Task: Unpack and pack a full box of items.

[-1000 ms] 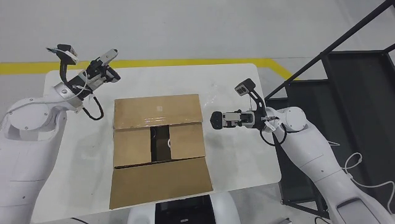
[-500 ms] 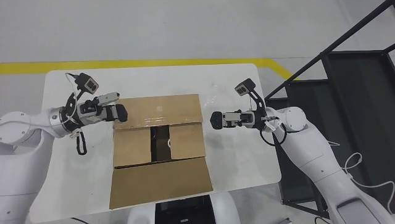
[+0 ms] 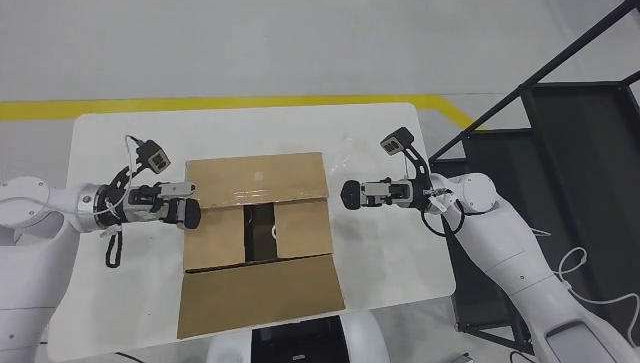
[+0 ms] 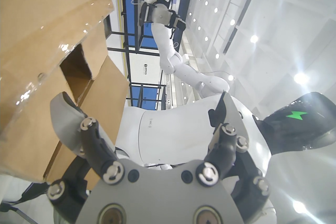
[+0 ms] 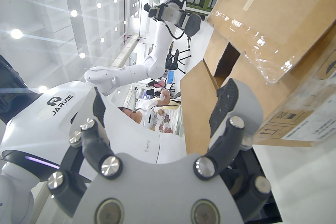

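Left end effector (image 4: 141,99) (fingers spread) beside cardboard box (image 4: 47,25).

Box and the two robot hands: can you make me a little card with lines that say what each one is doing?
Box: brown cardboard, on the white table
Flaps: one long flap folded open, the other lying over the short flaps; short flaps down, with a dark gap between them
Inside: too dark to tell
Left gripper: open, at one side of the box
Right gripper: open, facing the opposite side, a little apart from it
Holding: nothing in either gripper
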Controlling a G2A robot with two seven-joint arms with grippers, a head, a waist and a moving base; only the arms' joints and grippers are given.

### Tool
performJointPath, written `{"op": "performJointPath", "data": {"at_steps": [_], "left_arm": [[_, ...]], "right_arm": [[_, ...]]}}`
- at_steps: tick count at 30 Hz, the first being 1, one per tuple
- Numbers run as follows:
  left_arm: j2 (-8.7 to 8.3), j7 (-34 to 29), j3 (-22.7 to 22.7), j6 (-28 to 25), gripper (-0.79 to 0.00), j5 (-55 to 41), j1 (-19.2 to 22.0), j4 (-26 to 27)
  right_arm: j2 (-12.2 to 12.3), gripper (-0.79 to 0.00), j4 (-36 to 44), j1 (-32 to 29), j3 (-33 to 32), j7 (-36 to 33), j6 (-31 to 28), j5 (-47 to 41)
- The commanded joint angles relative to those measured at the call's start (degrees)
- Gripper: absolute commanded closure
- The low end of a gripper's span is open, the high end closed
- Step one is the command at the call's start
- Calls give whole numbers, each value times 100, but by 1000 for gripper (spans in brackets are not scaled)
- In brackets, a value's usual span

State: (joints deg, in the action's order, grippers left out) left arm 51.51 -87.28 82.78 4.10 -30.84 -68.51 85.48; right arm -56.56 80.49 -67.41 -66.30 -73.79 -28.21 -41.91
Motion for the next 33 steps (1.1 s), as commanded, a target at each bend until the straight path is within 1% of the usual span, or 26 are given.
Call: {"op": "performJointPath", "data": {"at_steps": [1, 4, 6, 9, 12, 19, 21, 25, 33], "left_arm": [[-47, 136, 166, 93, -785, 172, -303, 138], [-106, 355, 326, 132, -785, 555, -680, 304], [-135, 541, 346, 206, -785, 884, -844, 393], [-123, 704, 325, 190, -785, 682, -954, 450], [-100, 1105, 333, -11, -785, 542, -933, 453], [-28, 1989, 283, -608, -785, 328, -691, 263], [12, 2152, 230, -811, -785, 22, -608, 190], [121, 2160, 11, -1126, -785, -910, -369, -31], [375, 2834, -714, -1800, -785, -1271, 390, -900]], "right_arm": [[0, -785, 0, 0, 0, 0, 0, 0], [0, -785, 0, 0, 0, 0, 0, 0], [0, -785, 0, 0, 0, 0, 0, 0], [0, -785, 0, 0, 0, 0, 0, 0], [0, -785, 0, 0, 0, 0, 0, 0], [0, -785, 0, 0, 0, 0, 0, 0], [0, -785, 0, 0, 0, 0, 0, 0], [0, -785, 0, 0, 0, 0, 0, 0], [0, -785, 0, 0, 0, 0, 0, 0]]}}
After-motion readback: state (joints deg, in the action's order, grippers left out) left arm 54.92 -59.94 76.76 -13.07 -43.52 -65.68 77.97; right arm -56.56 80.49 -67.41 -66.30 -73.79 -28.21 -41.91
